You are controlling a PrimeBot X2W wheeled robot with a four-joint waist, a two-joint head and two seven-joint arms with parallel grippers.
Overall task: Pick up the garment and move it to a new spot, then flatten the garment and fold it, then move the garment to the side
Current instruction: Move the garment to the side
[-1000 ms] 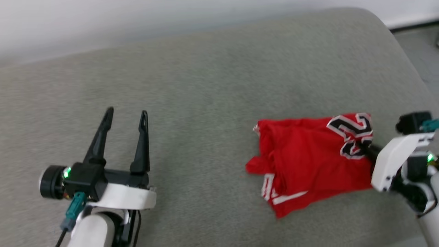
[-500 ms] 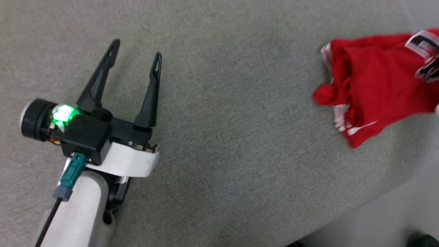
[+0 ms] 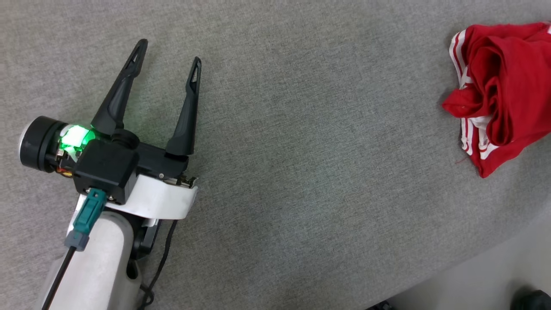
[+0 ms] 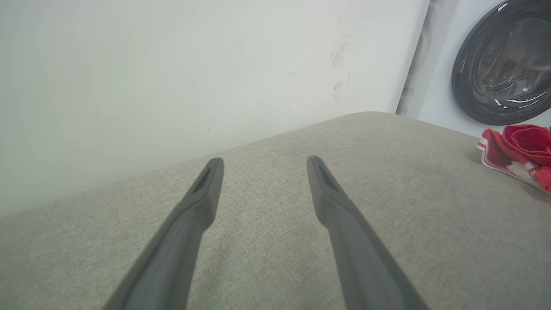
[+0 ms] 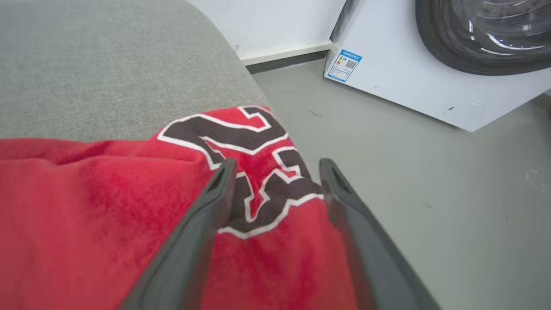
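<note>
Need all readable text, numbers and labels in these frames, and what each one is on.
"23", a likely reading only, since it is creased and partly hidden: big black white-edged numerals on the garment.
Blue-and-white sticker with a QR code, on the washing machine: print too small to read.
Nothing else legible.

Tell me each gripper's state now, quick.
Left gripper: open, empty.
Right gripper: open, fingers over the garment.
</note>
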